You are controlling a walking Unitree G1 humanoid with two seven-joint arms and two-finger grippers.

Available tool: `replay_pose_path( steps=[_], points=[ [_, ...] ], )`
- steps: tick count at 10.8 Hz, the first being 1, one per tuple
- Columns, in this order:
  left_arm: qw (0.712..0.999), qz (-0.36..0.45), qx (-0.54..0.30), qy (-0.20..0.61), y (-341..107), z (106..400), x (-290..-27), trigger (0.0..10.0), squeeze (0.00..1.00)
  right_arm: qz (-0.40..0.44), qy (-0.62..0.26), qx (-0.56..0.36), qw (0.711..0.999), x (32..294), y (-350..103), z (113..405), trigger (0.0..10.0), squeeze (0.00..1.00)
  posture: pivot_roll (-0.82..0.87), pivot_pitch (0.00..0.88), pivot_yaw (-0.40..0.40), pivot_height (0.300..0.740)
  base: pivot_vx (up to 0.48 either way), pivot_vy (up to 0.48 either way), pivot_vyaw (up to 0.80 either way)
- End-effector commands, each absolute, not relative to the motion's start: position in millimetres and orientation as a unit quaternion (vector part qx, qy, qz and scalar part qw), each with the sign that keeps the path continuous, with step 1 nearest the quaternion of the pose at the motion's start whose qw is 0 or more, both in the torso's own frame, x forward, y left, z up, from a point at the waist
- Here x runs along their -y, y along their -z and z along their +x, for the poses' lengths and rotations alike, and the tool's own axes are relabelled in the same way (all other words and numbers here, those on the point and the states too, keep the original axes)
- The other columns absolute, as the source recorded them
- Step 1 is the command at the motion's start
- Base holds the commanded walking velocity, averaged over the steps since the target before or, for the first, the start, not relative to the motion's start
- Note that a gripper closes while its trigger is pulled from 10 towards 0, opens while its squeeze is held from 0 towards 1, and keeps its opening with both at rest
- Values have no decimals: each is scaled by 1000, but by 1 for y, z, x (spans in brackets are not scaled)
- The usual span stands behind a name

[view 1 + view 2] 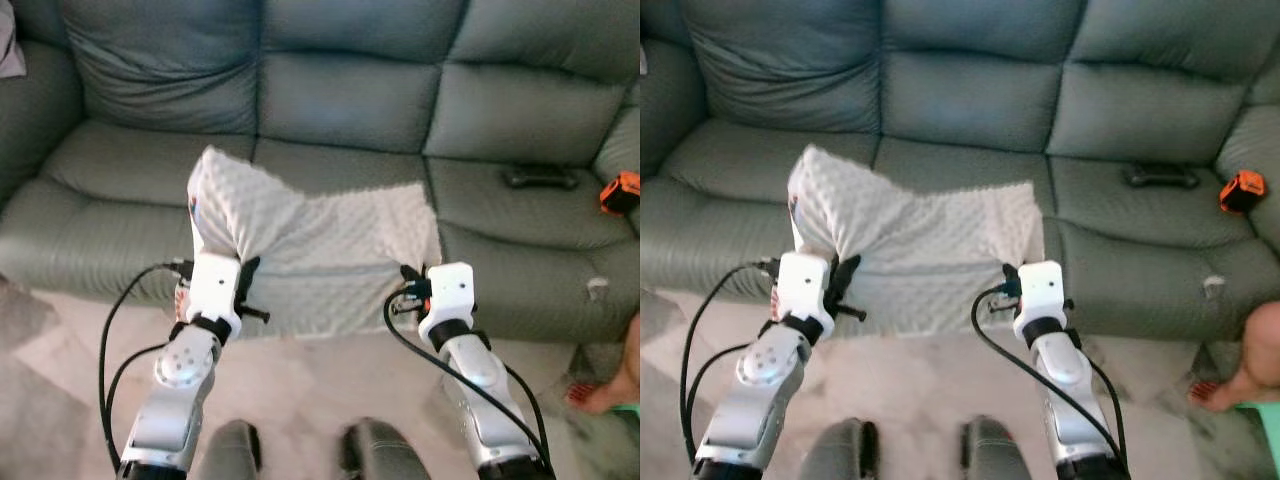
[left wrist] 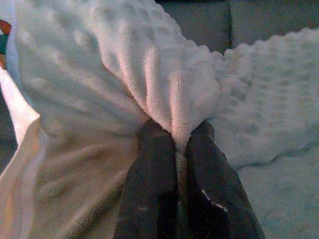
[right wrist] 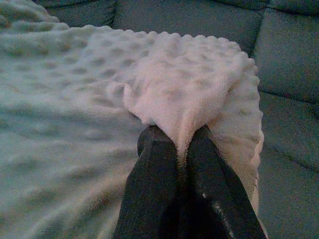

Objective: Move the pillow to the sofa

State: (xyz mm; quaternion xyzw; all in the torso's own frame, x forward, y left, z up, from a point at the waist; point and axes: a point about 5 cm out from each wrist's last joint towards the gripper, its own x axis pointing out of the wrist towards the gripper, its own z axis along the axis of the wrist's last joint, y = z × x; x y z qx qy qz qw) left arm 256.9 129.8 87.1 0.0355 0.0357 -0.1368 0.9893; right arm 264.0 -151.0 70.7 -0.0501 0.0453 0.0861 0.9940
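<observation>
At one sofa [image 1: 350, 95], two grippers pinch one pillow [image 1: 320, 240].

White dimple-textured pillow [image 1: 320, 250], grey-green sofa [image 1: 350, 100], orange-and-black object [image 1: 620, 192] on its seat

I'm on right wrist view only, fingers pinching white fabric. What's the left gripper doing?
Observer: The left gripper is shut on a bunched fold of the same pillow.
Operator: Is the pillow over the sofa yet?
Observer: Not yet; both grippers hold it up in front of the sofa seat.
Operator: Anything on the cushions?
Observer: A black controller and an orange object, both to the robot's right, apart from the pillow.
</observation>
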Motion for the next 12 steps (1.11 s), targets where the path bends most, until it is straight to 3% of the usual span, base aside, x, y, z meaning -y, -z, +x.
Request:
replay_pose_path(
  steps=[1, 9, 12],
  points=[
    [987, 34, -25, 154, -89, 255, -119, 10000, 0, -56, -79, -48, 994, 157, -70, 262, 10000, 0, -41, 166, -54, 740, 0, 0, 0],
    [985, 11, -18, 173, -93, 255, -119, 10000, 0, -52, -78, -52, 994, 157, -67, 263, 10000, 0, -38, 167, -51, 740, 0, 0, -100],
    [984, 7, -17, 178, -93, 255, -117, 10000, 0, -52, -77, -53, 994, 157, -67, 263, 10000, 0, -42, 169, -55, 740, 262, 0, 0]
  ],
)
